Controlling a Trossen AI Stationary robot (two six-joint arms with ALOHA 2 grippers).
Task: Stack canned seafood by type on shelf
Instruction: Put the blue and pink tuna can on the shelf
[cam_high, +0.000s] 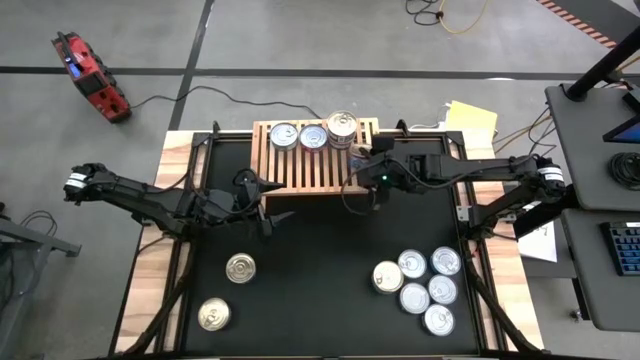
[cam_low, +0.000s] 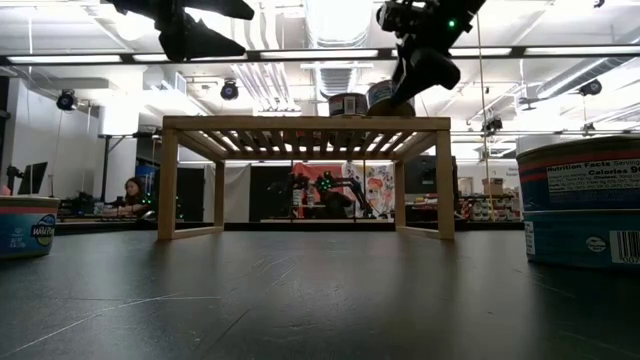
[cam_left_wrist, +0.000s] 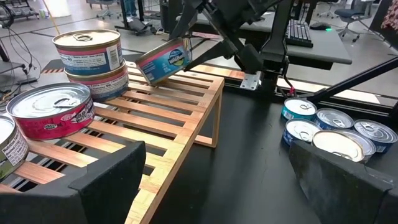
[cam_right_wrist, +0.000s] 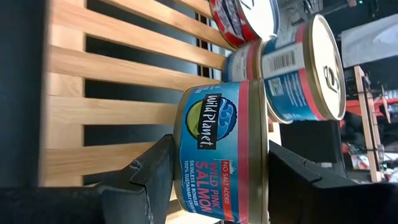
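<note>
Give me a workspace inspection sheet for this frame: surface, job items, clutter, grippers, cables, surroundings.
Surface: black mat on a wood-edged table.
Job items: wooden shelf carries tins along its back edge, one stacked pair; several tins grouped right, two tins left.
Clutter: nothing seen.
Grippers: right gripper grips a salmon tin, tilted over the shelf; left gripper open, empty, by the shelf's left end.
Cables: black cable on the floor.
Surroundings: red device, yellow paper, side desk.
</note>
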